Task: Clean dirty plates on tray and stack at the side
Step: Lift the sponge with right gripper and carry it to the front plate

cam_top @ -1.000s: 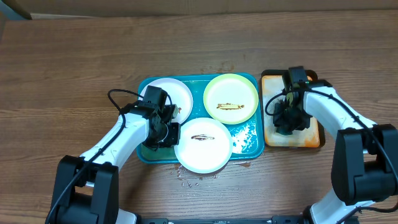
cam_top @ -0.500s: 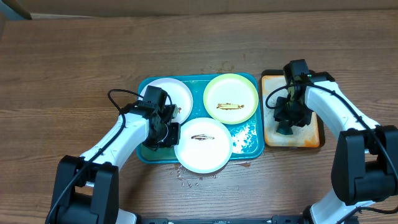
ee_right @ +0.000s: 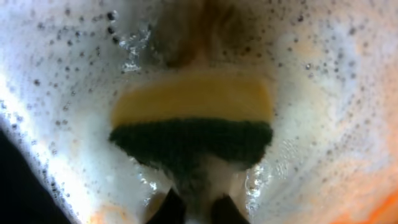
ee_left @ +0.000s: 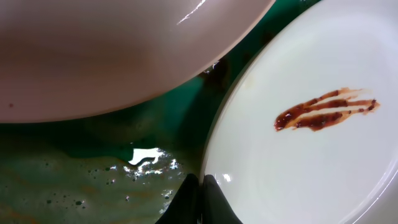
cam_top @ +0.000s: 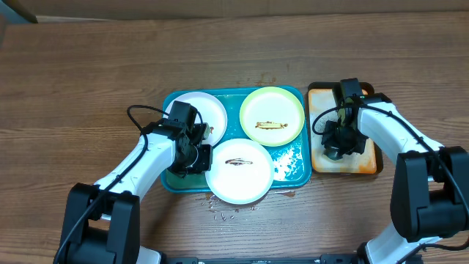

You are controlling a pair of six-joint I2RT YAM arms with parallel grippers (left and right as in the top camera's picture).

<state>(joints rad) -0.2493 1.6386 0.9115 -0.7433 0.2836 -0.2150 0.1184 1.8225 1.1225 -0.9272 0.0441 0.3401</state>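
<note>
The teal tray point(cam_top: 297, 170) holds three plates. A white plate point(cam_top: 204, 110) lies at the back left, a yellow-green plate point(cam_top: 272, 116) at the back right and a white plate point(cam_top: 239, 176) at the front, each with a brown smear. My left gripper point(cam_top: 192, 159) sits at the front plate's left rim. In the left wrist view its fingers point(ee_left: 200, 186) are shut on the rim of this plate point(ee_left: 311, 162), over the wet tray point(ee_left: 93, 168). My right gripper point(cam_top: 338, 144) is shut on a yellow-and-green sponge point(ee_right: 193, 118) in foam; its fingers point(ee_right: 193, 208) pinch the green side.
The smaller orange tray point(cam_top: 366, 166) with a black rim stands right of the teal tray, full of soapy foam point(ee_right: 323, 93). Water drops point(cam_top: 222, 215) lie on the wooden table in front of the teal tray. A box edge point(cam_top: 18, 11) is at the far left corner.
My right gripper shifted slightly over the orange tray and closed on the sponge. The left arm and the plates have not moved.
</note>
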